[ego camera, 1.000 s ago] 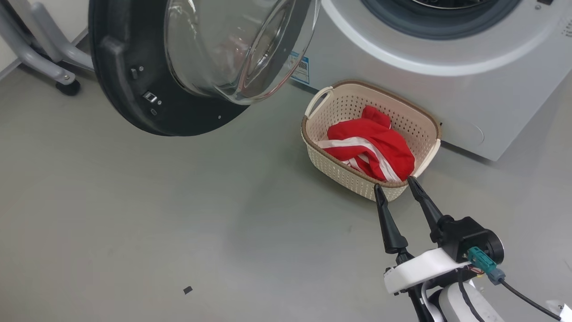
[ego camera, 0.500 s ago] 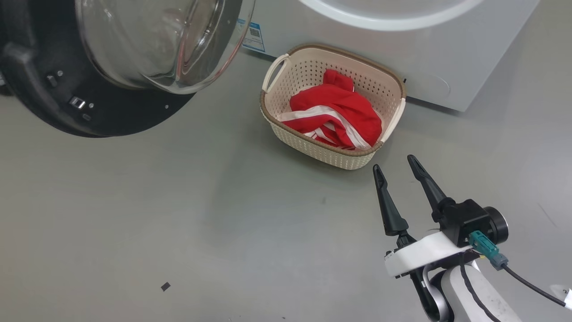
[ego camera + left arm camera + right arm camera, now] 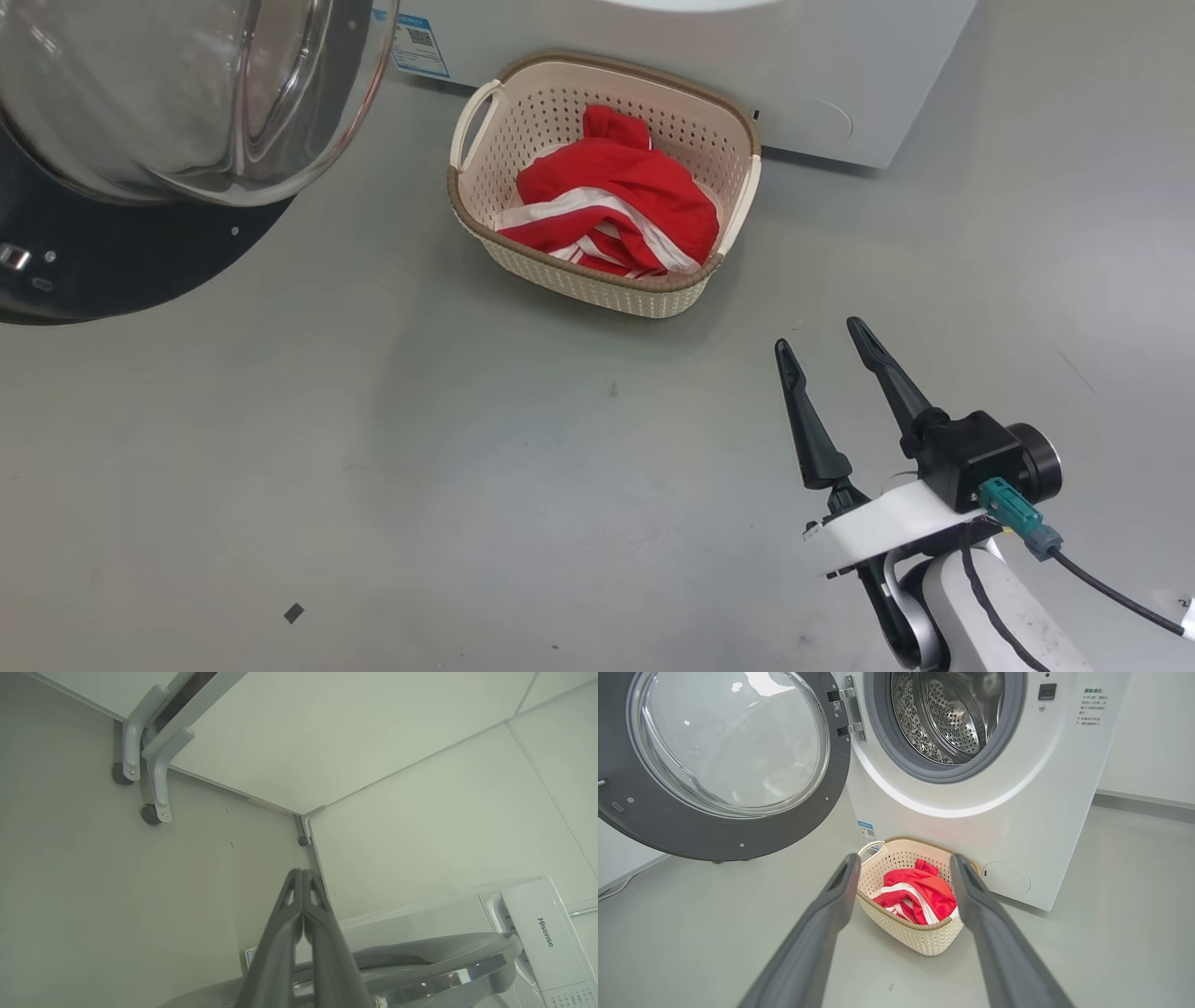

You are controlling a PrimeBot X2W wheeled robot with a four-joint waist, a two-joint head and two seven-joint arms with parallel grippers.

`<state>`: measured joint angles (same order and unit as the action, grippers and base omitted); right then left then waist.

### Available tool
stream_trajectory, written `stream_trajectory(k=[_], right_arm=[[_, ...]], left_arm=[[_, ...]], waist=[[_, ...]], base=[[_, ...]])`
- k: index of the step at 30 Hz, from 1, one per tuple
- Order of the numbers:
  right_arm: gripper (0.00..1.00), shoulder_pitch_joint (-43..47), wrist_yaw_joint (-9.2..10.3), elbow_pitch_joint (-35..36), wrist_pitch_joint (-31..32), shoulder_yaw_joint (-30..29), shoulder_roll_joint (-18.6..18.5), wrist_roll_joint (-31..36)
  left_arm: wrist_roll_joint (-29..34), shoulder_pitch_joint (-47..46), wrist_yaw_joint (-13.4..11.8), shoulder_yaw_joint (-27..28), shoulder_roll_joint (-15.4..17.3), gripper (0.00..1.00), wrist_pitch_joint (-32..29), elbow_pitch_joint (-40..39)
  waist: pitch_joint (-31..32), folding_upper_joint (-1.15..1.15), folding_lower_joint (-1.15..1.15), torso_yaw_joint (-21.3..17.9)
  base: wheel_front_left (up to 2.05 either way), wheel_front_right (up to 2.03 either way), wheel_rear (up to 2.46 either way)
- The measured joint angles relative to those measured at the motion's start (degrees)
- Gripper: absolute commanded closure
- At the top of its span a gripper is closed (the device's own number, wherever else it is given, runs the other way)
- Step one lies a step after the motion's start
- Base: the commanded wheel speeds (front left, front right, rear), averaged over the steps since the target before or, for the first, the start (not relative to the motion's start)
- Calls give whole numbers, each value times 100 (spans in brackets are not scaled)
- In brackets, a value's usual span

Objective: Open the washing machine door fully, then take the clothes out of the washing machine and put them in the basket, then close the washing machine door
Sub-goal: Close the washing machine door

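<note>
The cream basket [image 3: 597,285] sat on the grey floor [image 3: 373,448] against the front of the washing machine [image 3: 1017,826], with the red, white-striped clothes [image 3: 616,201] inside. The washing machine door [image 3: 714,835] stood wide open. The right gripper [image 3: 817,334] hovered near the basket, fingers spread. The left gripper [image 3: 302,872] had its fingers pressed together.
</note>
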<state>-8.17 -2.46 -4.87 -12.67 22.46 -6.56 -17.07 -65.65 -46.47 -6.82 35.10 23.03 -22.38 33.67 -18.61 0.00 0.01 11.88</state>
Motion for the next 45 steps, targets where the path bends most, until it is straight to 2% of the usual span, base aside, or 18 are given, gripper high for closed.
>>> stream_trajectory(k=[14, 20, 28, 45], right_arm=[[0, -19, 1, 51, -1, -36, -34, 0], [0, -79, 1, 53, -1, -38, -34, 0], [0, -100, 1, 55, -2, -44, -33, 0], [0, -118, 7, -59, -30, -101, -18, -15]], left_arm=[[7, -572, -46, 82, 101, 100, -442, 1093], [-40, -738, -46, 31, -33, 100, -844, 1616], [-38, -923, -46, 37, 15, 100, -942, 1892], [-51, -1173, -46, -131, -16, 100, -1555, 2150]], waist=[[-138, 0, 0, -143], [-161, 0, 0, -135], [-158, 0, 0, -130], [13, 0, 0, -92]], base=[[0, 0, 0], [0, 0, 0], [0, 0, 0], [0, 0, 0]])
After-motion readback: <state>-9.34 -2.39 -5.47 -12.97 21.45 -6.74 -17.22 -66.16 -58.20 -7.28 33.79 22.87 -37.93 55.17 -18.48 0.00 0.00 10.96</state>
